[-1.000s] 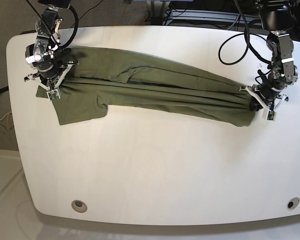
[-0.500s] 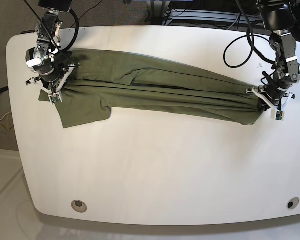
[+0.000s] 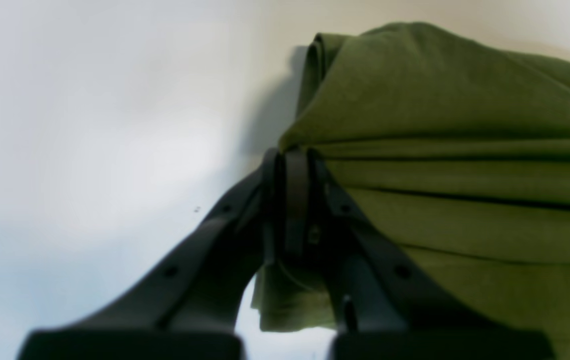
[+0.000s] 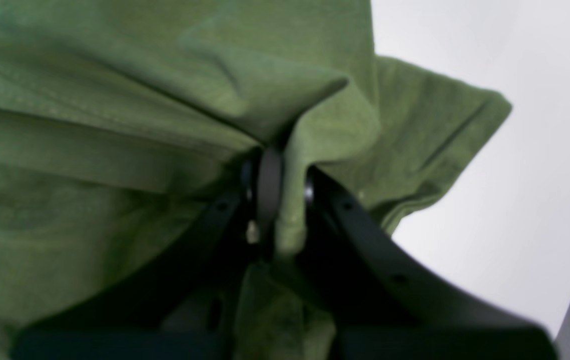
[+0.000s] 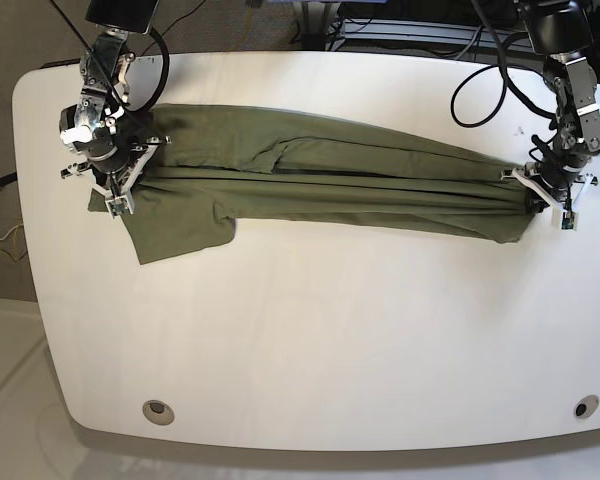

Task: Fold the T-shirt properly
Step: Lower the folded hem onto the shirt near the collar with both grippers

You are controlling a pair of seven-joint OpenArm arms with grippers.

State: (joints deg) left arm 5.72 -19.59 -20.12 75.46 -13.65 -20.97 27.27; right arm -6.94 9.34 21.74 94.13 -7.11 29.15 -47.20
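Observation:
The olive-green T-shirt [image 5: 320, 175] is stretched into a long folded band across the far half of the white table [image 5: 310, 330]. One sleeve flap [image 5: 175, 228] hangs toward the front at the left. My right gripper [image 5: 118, 190] is shut on the shirt's left end; in the right wrist view a fold of T-shirt cloth [image 4: 292, 200] sits pinched between its black fingers [image 4: 269, 185]. At the other end my left gripper [image 5: 547, 203] is shut on the shirt; the left wrist view shows its fingertips [image 3: 290, 170] clamping the edge of the T-shirt's layered folds [image 3: 465, 190].
Two round grommets sit near the table's front edge, one at the left [image 5: 158, 409] and one at the right [image 5: 581, 407]. Black cables [image 5: 480, 85] loop above the table at the back right. Bare white tabletop spans the whole near half.
Both grippers have shifted right, my left one slightly back and my right one slightly toward the front, still holding the shirt. The band now lies straighter and tauter, and the sleeve flap has slid right with it.

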